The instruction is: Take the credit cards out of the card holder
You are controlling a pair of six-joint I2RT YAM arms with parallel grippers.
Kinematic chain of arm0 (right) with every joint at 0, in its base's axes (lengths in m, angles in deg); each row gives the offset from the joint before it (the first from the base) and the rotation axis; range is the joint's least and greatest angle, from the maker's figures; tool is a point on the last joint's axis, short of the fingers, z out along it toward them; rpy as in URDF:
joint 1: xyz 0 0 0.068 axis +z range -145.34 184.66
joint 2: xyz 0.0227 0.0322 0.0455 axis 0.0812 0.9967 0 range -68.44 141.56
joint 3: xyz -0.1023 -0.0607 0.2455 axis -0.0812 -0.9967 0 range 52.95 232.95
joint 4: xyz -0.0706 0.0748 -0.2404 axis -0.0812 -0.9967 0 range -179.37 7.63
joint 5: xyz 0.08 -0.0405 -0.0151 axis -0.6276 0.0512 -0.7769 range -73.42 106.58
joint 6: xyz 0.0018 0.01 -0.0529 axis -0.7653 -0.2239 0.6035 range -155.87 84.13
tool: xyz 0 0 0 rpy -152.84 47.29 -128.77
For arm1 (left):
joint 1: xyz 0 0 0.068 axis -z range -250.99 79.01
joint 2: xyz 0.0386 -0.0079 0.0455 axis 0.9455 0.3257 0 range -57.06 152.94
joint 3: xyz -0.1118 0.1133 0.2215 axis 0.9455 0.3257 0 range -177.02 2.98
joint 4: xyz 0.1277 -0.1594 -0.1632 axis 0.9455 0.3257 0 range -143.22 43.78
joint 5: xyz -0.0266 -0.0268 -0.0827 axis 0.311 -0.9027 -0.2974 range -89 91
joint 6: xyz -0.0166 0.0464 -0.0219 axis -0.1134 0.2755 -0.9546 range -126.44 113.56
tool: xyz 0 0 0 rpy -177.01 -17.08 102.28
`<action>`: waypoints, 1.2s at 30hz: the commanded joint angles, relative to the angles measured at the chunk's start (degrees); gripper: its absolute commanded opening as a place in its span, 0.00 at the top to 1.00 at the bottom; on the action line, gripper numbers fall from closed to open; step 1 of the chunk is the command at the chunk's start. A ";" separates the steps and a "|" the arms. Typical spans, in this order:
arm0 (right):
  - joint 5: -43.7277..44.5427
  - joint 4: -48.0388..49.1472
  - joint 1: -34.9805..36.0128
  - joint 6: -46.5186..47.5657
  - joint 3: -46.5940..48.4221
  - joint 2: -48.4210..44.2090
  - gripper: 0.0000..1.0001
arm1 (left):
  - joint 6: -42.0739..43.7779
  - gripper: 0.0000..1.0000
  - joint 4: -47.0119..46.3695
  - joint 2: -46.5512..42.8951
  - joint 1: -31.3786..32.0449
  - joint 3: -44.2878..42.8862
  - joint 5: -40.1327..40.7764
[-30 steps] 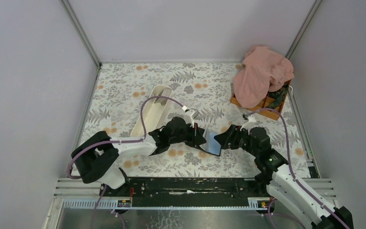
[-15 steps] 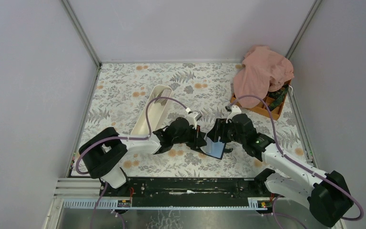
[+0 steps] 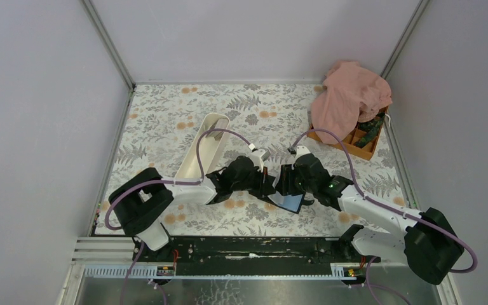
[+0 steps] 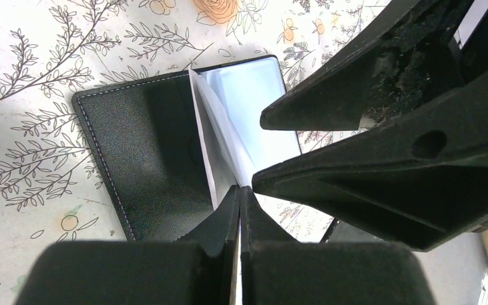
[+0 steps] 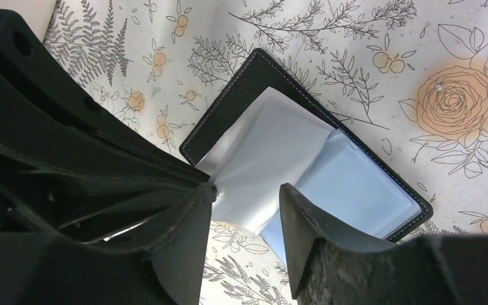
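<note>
Left wrist view, lower centre: left fingers (image 4: 219, 219) clamp a clear sleeve (image 4: 219, 146) of the open card holder (image 4: 146, 159); right fingers (image 5: 311, 235) stand apart.

White links (image 3: 381, 213), black joints (image 3: 429, 244), purple cables (image 3: 198, 155); the right tool (image 5: 248, 190) looks scuffed black.

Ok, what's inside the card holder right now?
The card holder lies open: pale translucent sleeves, one pinched by the left claw. No card shows; whether any sits within the sleeves cannot be told.
</note>
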 commanded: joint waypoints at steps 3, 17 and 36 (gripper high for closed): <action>2.60 1.10 0.63 0.14 0.26 0.81 0.51 | 0.66 1.00 -2.56 -0.15 0.35 -1.56 -1.40; 0.46 0.56 0.61 -0.04 3.13 1.90 0.39 | 0.56 1.00 -2.64 -1.10 0.66 -2.14 -2.47; 3.78 -4.90 0.73 -1.20 0.77 -2.31 0.95 | 0.65 1.00 -2.28 -1.17 0.71 -2.49 -1.64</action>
